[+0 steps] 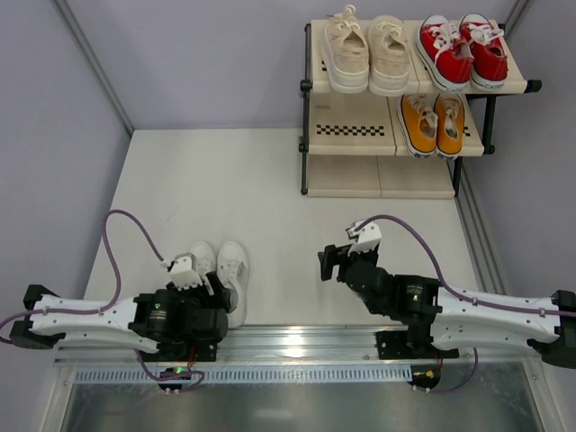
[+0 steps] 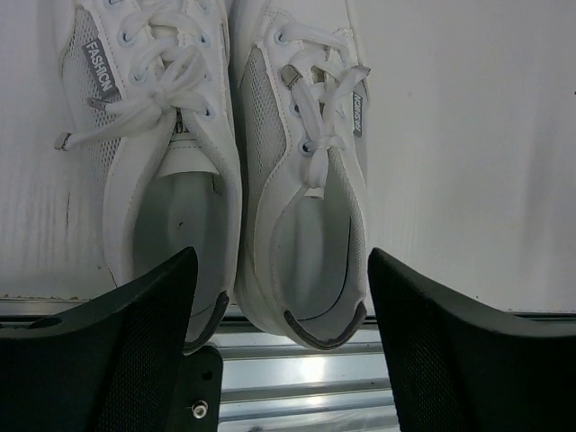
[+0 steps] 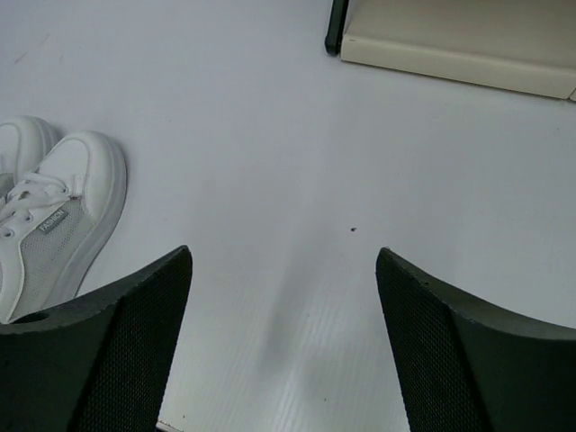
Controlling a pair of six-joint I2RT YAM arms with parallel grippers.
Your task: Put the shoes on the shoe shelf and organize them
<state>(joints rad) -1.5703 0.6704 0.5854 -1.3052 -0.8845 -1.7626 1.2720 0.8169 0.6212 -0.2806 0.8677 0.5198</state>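
1. Top external view: the shoe shelf (image 1: 346,110) stands at the far right of the desk (image 1: 207,180), and three of the four pairs are already on it.
2. On the top tier, the cream-beige pair (image 1: 347,52) sits on the left and the red pair (image 1: 447,49) on the right, each pair side by side.
3. On the middle tier, the orange-yellow pair (image 1: 421,121) takes the right half. The left half of that tier and the whole bottom tier hold no shoes.
4. The white pair (image 1: 233,277) is the only one not yet shelved. It lies on the desk at the near left, the two shoes touching, with their heels at the near edge.
5. The left fingers (image 2: 126,342) are spread wide and hold nothing. They hang over the heels of the white pair, and I cannot tell whether they touch them.
6. The right fingers (image 3: 108,351) are also spread wide and empty, over bare desk between the white pair and the shelf.
7. As I judge it, the task is about three-quarters done. What is left is to grasp the white shoes and set them on a free tier.
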